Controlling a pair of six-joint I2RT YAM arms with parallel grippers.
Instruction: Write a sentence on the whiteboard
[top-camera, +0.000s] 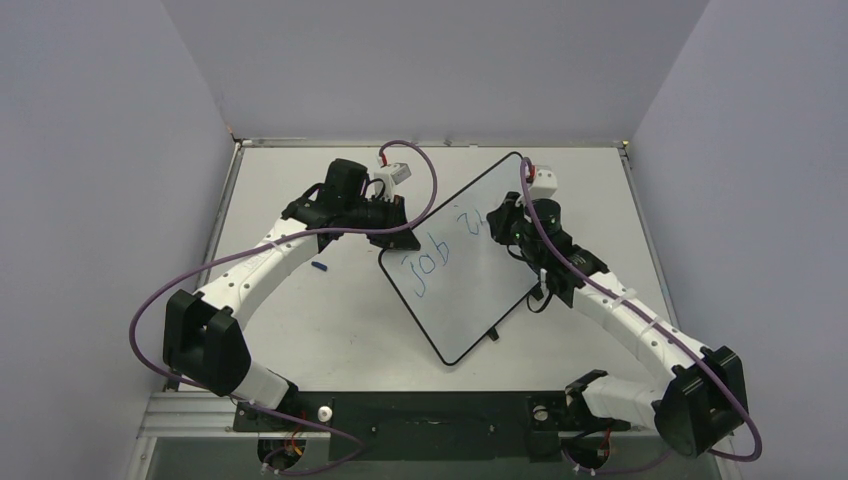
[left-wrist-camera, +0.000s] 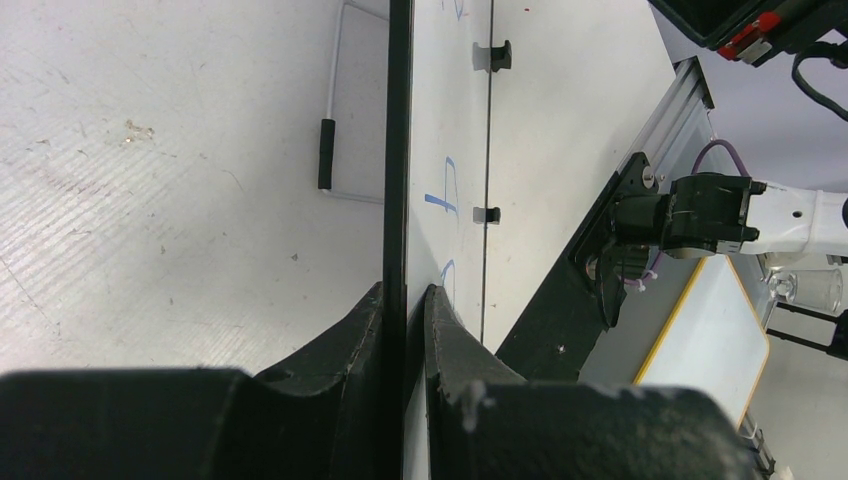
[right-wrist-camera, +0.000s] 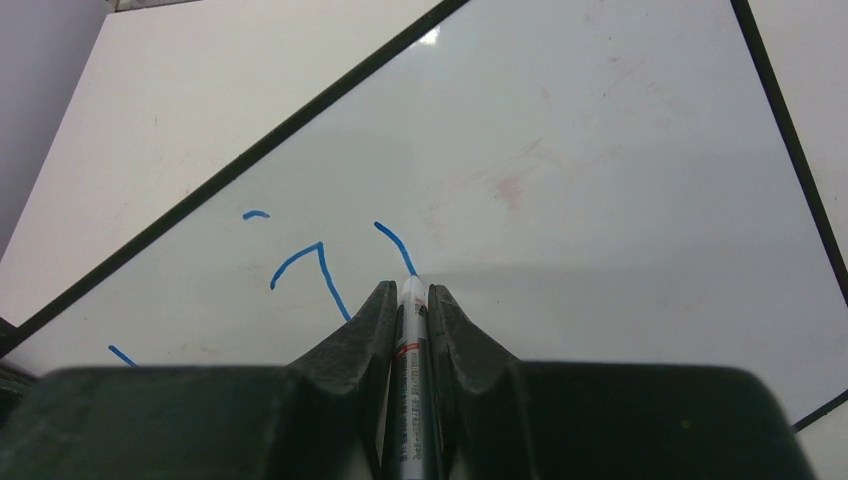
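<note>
Blue lettering (top-camera: 436, 252) ran across the whiteboard (top-camera: 470, 300) at frame centre, where the right gripper (right-wrist-camera: 410, 290) pinched a marker (right-wrist-camera: 409, 345) against it and the left gripper (left-wrist-camera: 405, 292) clamped its black edge.

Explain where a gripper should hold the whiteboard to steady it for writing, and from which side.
Probably its thin black-bordered edge at the left corner, approached from the left, one finger on each face. The whiteboard is a flat, thin panel, so only its rim fits between jaws, and that side keeps away from the marker.
</note>
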